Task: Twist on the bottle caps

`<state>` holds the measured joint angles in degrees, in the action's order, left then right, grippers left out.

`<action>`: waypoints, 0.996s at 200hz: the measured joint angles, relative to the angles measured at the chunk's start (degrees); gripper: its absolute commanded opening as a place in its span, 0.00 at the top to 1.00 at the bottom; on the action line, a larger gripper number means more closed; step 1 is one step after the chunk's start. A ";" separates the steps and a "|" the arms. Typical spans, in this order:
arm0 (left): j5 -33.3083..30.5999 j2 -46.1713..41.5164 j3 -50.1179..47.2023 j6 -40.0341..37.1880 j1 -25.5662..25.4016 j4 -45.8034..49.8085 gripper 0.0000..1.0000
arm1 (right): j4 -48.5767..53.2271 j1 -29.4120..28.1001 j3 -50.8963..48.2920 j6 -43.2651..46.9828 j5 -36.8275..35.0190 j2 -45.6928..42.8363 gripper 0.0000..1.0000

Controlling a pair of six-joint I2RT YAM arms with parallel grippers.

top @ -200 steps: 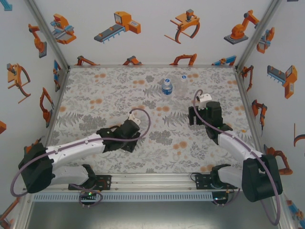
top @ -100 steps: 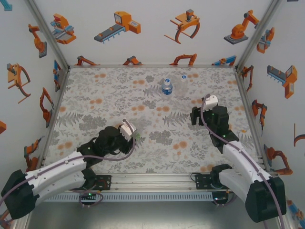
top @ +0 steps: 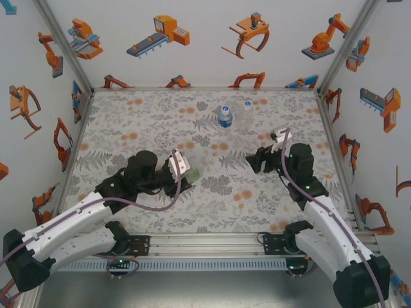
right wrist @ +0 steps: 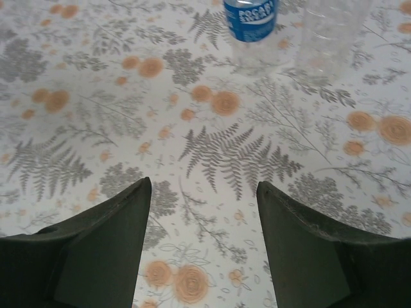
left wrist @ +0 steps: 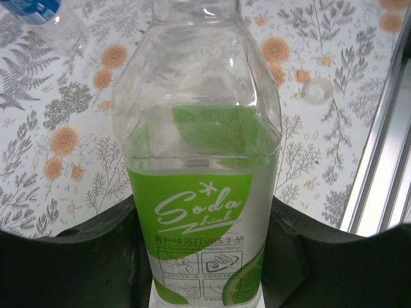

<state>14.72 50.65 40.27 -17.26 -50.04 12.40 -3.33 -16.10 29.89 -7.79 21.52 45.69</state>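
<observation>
My left gripper (left wrist: 202,221) is shut on the bottle with the green label (left wrist: 202,192), its dark fingers (left wrist: 96,253) pressing both sides of the label. In the top view that gripper (top: 187,173) holds the green-label bottle (top: 194,171) tilted over the middle of the table. A small whitish bottle cap (left wrist: 319,90) lies on the cloth beyond it. The blue-label bottle (top: 224,116) and the plain clear bottle (top: 247,106) stand at the back. My right gripper (top: 254,161) is open and holds nothing; in its own view the right gripper (right wrist: 203,192) faces the blue-label bottle (right wrist: 250,14) and the clear bottle (right wrist: 331,32).
The floral tablecloth (top: 141,122) covers the table inside white walls with orange robot pictures. An aluminium rail (left wrist: 385,147) runs along the table's edge to the right of the held bottle.
My left arm has swung round and carried the green-label bottle toward the centre. The right gripper has turned to point left and its jaws have narrowed somewhat.
</observation>
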 measured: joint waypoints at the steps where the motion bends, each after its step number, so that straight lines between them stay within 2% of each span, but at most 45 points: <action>1: 0.11 0.09 0.02 -0.13 0.04 0.07 0.84 | 0.02 -0.07 0.04 -0.15 0.15 -0.04 0.40; 30: 4.42 3.78 0.24 -3.98 4.07 2.05 0.84 | 2.21 -0.39 0.85 -3.54 -0.13 0.39 0.44; 53: 7.23 5.09 0.24 -4.74 7.61 2.05 0.85 | 6.54 -0.39 2.10 -7.93 -3.21 2.64 0.49; 89: 7.21 4.39 0.70 -6.05 8.50 2.51 0.84 | 14.69 -2.49 3.61 -15.10 -7.45 7.89 0.53; 144: 5.88 3.45 1.62 -7.41 8.50 3.52 0.83 | 29.07 -21.11 4.09 -27.17 -19.52 9.29 0.53; 182: 4.98 3.87 2.51 -7.72 8.50 4.39 0.83 | 37.79 -33.68 8.04 -34.21 -27.45 16.02 0.46; 199: 4.76 3.87 2.51 -7.72 8.50 4.44 0.82 | 38.73 -37.00 8.70 -36.59 -29.49 18.71 0.46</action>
<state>19.49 54.52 42.78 -24.97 -41.54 16.84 35.40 -53.10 38.59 -44.38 -7.97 64.40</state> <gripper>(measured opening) 0.522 0.534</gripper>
